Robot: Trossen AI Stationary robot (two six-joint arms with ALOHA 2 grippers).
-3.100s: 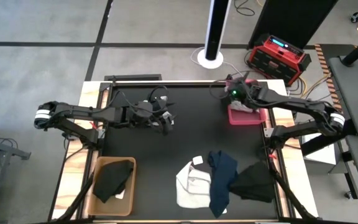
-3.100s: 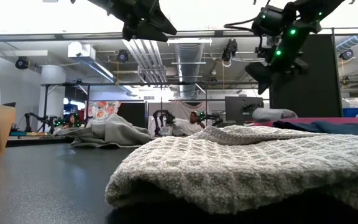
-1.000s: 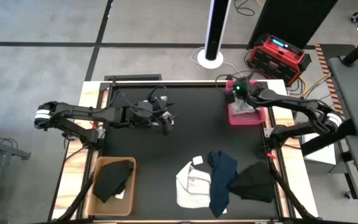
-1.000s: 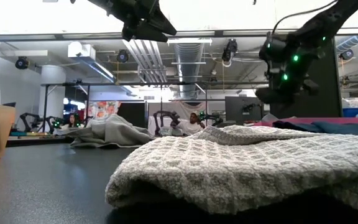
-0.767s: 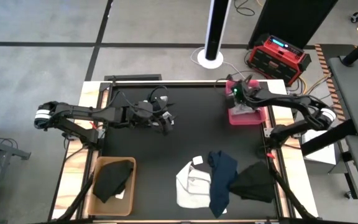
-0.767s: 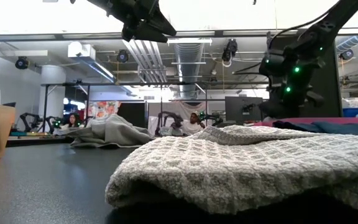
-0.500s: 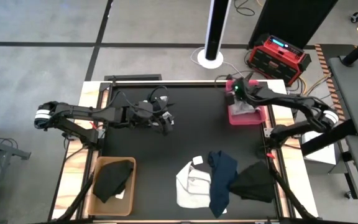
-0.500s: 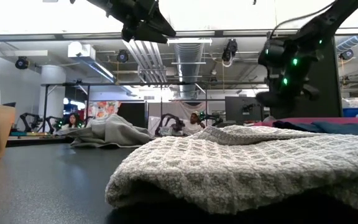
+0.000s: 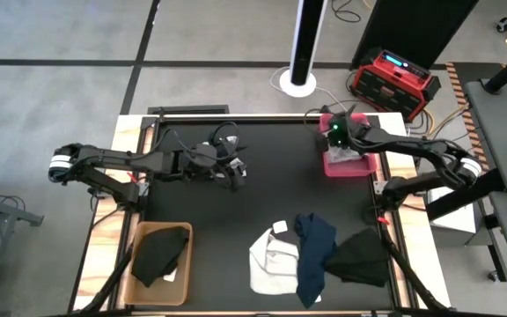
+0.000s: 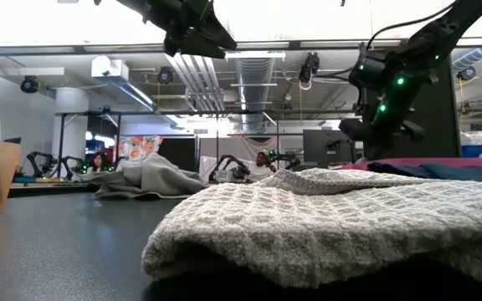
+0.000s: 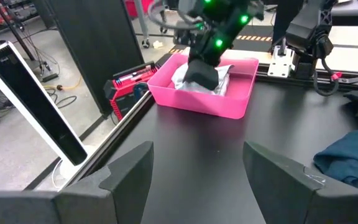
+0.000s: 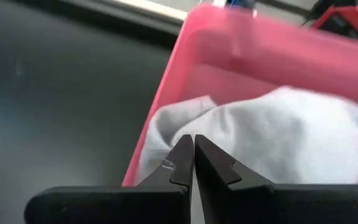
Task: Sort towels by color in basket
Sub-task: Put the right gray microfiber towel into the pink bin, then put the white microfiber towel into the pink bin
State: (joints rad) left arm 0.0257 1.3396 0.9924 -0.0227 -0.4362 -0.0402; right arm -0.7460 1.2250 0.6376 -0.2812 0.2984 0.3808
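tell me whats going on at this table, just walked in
A two-armed robot is sorting towels by colour. The right pincer is over the pink bin at the table's far right, its fingers closed just above the light grey towel lying inside. The left pincer waits open over the middle of the table. A black towel already sits in the tan basket. A white towel, a navy towel and another black towel are loose on the near side.
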